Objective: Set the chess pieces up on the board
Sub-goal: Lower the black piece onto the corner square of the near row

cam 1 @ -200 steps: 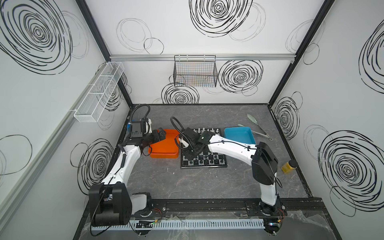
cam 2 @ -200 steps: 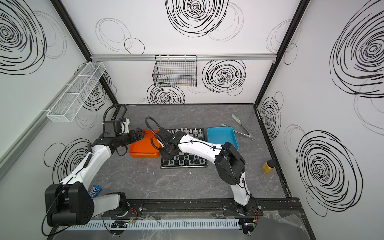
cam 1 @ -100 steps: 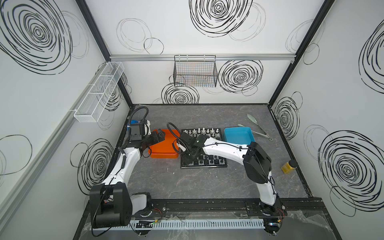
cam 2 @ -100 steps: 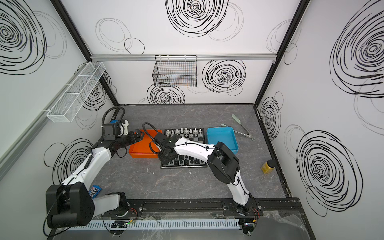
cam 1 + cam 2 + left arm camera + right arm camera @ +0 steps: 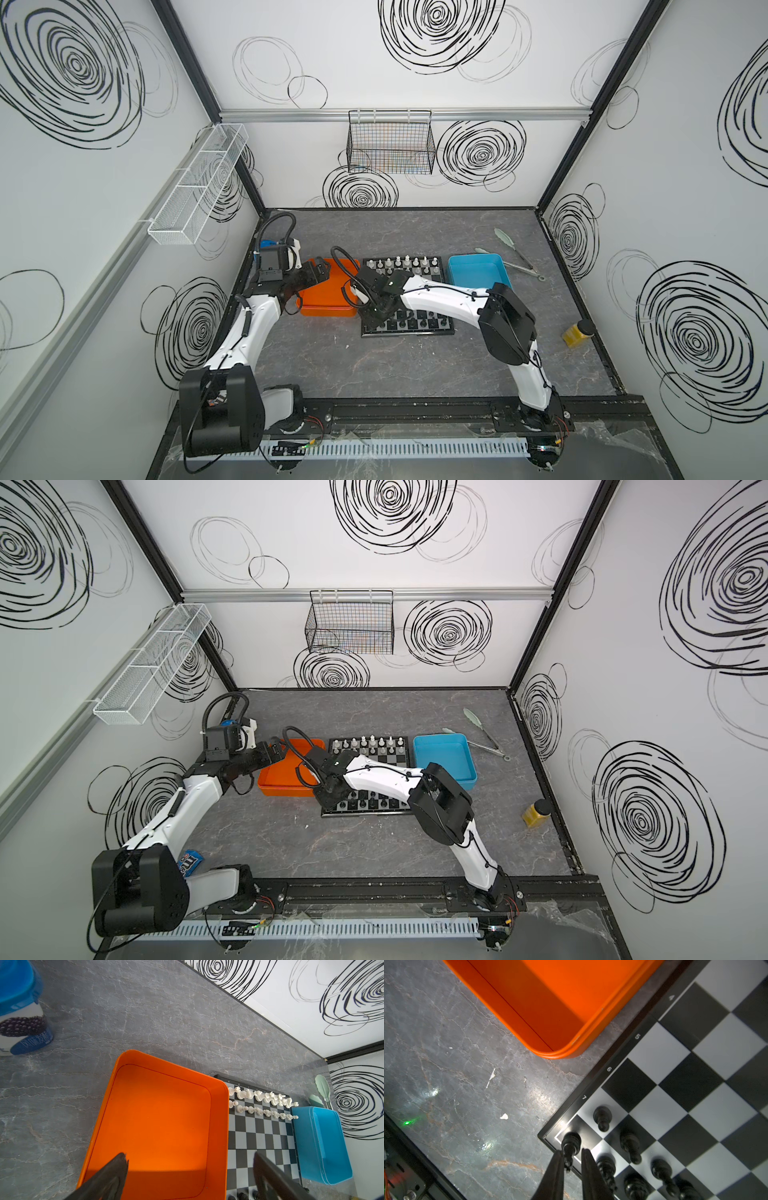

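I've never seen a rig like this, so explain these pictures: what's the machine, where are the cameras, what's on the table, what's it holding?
Two white robot arms stand at the near edge of a grey table, each ending in a two-fingered gripper. The wide pictures come from two overhead cameras; the close-ups come from cameras on the wrists. On the table: a chessboard with white pieces along its far side and black pieces along its near side, an orange tray, a blue tray, tongs and a yellow jar. The left gripper hangs open over the orange tray, holding nothing. The right gripper has its fingers either side of a black piece standing on a corner square; whether they grip it is unclear.
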Robot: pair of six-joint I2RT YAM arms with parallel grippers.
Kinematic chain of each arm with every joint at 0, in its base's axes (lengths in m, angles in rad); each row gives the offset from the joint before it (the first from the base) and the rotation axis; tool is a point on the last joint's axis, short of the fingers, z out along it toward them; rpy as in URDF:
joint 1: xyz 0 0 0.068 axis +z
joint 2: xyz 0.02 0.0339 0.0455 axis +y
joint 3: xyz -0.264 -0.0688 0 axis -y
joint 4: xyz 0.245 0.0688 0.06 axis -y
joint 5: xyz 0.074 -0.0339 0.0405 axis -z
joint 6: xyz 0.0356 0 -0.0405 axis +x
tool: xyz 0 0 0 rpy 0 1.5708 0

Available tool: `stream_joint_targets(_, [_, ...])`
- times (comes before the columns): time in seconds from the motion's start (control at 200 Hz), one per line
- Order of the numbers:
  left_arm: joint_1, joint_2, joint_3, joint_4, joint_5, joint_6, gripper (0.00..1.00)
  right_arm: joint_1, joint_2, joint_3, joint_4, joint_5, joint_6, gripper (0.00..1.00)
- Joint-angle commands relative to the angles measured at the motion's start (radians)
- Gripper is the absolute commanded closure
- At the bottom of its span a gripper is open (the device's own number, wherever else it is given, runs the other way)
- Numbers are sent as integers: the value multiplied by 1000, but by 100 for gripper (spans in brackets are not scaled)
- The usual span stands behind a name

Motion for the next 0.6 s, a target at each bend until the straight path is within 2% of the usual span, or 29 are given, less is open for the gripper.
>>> stream_joint_targets(0.0, [17,-1,-14,51,19,-4,3,6,26,41,-15,19,10,79])
stream_joint_targets(0.345, [23,3,-16,57,30,-8,3,6,27,57,-29,33,10,79])
stream_joint_targets(0.595, [27,5,-16,58,34,-9,3,6,2,80,-54,38,6,71])
